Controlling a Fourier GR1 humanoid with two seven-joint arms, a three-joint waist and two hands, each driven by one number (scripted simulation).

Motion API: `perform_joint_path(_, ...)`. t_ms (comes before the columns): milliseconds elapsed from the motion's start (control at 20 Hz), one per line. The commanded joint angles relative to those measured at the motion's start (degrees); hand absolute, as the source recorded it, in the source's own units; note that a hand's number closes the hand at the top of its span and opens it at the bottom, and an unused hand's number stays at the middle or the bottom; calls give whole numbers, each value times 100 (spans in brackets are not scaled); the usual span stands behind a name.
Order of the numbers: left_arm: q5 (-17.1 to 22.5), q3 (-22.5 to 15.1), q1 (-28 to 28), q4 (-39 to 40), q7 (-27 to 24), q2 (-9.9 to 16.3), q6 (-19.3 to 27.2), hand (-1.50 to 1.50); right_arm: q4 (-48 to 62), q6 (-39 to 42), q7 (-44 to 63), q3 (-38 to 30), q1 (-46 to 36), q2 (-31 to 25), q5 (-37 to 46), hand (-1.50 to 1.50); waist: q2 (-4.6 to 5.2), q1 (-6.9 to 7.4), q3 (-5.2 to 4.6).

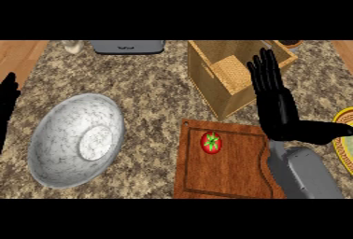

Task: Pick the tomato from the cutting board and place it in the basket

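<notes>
The tomato (211, 142) sits on the cutting board (224, 179) at the counter's (151, 93) near edge. Above the board's right side, the right hand (276, 105) is released, fingers straight. The basket (231, 70) stands beyond. The left hand (7, 105) rests open at the left edge.

1. Cutting board (228, 179) sits on the surface (151, 98) at the near edge, right of centre.
2. Tomato (211, 142) is on the board, toward its far left part.
3. Basket (231, 74) stands just behind the board, nearly touching its far edge.
4. Big bowl (76, 140) is off to the left of the board, well apart from it.
5. Right hand (276, 100) hangs over the board's far right corner and the basket's right side, fingers (265, 63) pointing away.
6. Left hand (7, 107) is at the left edge, left of the bowl.
7. Plate (343, 142) pokes in at the right edge.
8. An appliance (127, 45) sits at the far edge, behind the bowl.
</notes>
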Motion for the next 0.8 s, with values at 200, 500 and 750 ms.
perform_joint_path(200, 178, -614, -306, 205, 144, -662, -266, 0, 1137, 2987, -550, 69, -277, -99, -1294, 150, 211, 130, -111)
perform_joint_path(500, 394, -836, -482, 653, 251, -1163, -383, 0, 563, 3996, -3386, 888, 396, 417, 109, -150, 53, -129, -133)
perform_joint_path(750, 243, -783, -502, 894, 68, -1213, -417, 0, 449, 2395, -2823, 520, 601, 19, 1101, -150, -19, -129, -152)
